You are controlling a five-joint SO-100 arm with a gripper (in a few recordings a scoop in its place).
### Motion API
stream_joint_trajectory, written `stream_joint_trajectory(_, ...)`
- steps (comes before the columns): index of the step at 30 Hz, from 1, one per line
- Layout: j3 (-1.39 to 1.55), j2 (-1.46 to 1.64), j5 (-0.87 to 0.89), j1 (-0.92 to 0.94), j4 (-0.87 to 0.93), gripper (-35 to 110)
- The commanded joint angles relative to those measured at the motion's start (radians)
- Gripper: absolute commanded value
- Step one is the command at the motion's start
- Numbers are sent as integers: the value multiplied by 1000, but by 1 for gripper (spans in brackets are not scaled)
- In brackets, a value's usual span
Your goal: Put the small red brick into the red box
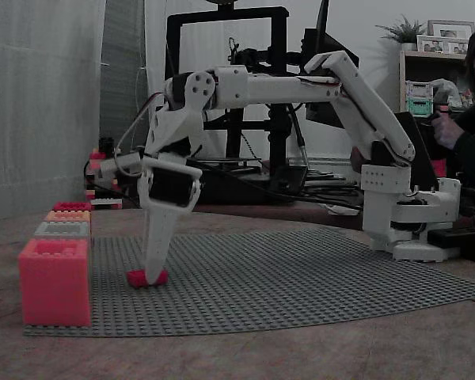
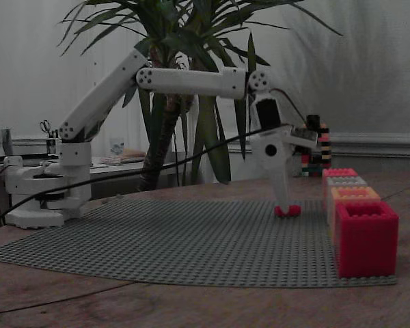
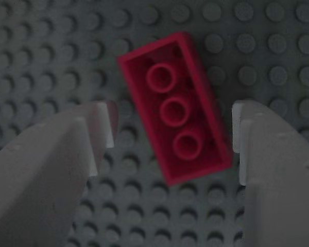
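The small red brick [image 3: 175, 105] lies hollow side up and skewed on the grey studded baseplate [image 1: 285, 277]. My gripper [image 3: 172, 131] points straight down over it and is open, one finger on each side, with a gap on the left and the right finger close to the brick's corner. In both fixed views the fingertips [image 1: 152, 265] reach down to the brick [image 1: 147, 278] [image 2: 288, 211]. The red box [image 1: 54, 281] [image 2: 366, 237] stands open-topped at the near corner of the plate, well apart from the gripper [image 2: 285, 205].
Behind the red box runs a row of grey [image 1: 62, 229], orange [image 2: 354, 195] and another red box [image 2: 340, 173]. A multicoloured brick tower [image 2: 321, 147] stands beyond. The arm's base [image 1: 412, 214] sits at the plate's far end; a person [image 1: 471, 119] sits behind it.
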Motion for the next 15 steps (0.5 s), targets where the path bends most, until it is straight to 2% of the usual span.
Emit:
stream_joint_trajectory(1,-72,32,-26,-6,11,20)
stream_joint_trajectory(4,-81,20,-26,-3,8,19)
stream_joint_trajectory(9,-92,9,-14,-3,6,6)
stream_joint_trajectory(15,-95,5,2,-3,6,0)
